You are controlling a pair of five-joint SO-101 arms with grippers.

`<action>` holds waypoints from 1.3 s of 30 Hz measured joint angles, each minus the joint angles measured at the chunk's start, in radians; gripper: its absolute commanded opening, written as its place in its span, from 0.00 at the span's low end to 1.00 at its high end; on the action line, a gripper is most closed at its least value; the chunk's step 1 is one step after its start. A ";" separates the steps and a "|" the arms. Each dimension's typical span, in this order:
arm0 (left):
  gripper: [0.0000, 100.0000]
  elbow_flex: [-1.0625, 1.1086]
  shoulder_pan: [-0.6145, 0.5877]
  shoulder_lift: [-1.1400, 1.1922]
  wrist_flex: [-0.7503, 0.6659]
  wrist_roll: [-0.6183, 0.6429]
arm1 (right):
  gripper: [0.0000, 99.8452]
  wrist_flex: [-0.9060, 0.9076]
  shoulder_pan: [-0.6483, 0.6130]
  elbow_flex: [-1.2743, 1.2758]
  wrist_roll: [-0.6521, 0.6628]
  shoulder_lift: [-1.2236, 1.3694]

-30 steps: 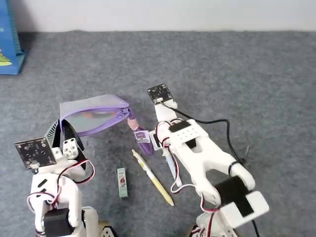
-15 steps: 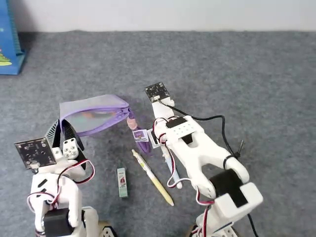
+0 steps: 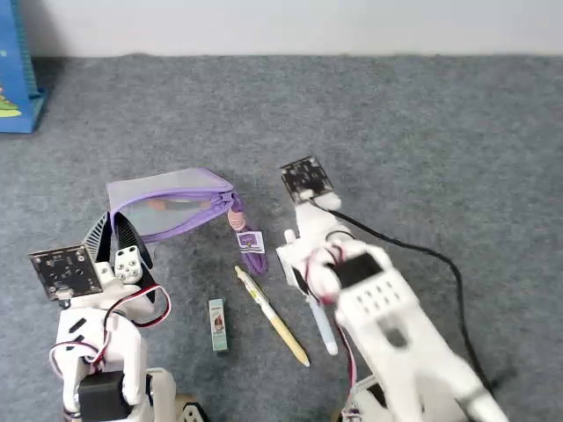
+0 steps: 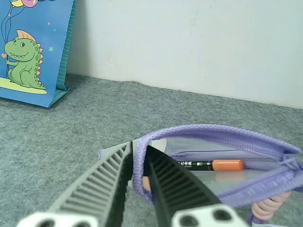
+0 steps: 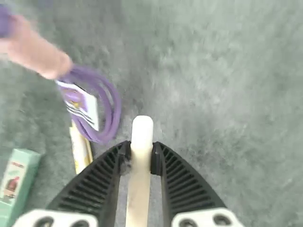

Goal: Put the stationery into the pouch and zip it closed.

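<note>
On the grey carpet, left of centre, the purple pouch lies open with an orange-capped marker inside it. The left gripper is clenched on the pouch's near-left rim. To the right, the right gripper grasps a pale pen, pinched between its jaws. Between the arms lie a yellow pen and what looks like a small green eraser box, apart from each other, nearer than the pouch's purple strap.

Fuzzy matt grey felt over table; pouch of glossy clear plastic, woven purple cloth edging (zip tape); smooth plastic pen.
</note>
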 measured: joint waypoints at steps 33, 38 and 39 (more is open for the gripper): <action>0.01 0.000 0.048 0.000 0.000 0.000 | 0.01 -0.655 -0.173 0.061 -0.239 -0.631; 0.01 0.000 0.048 0.000 0.000 0.000 | 0.01 -0.867 -0.175 0.109 -0.239 -0.563; 0.01 0.000 0.048 0.000 0.000 0.000 | 0.01 -0.905 -0.175 0.112 -0.239 -0.535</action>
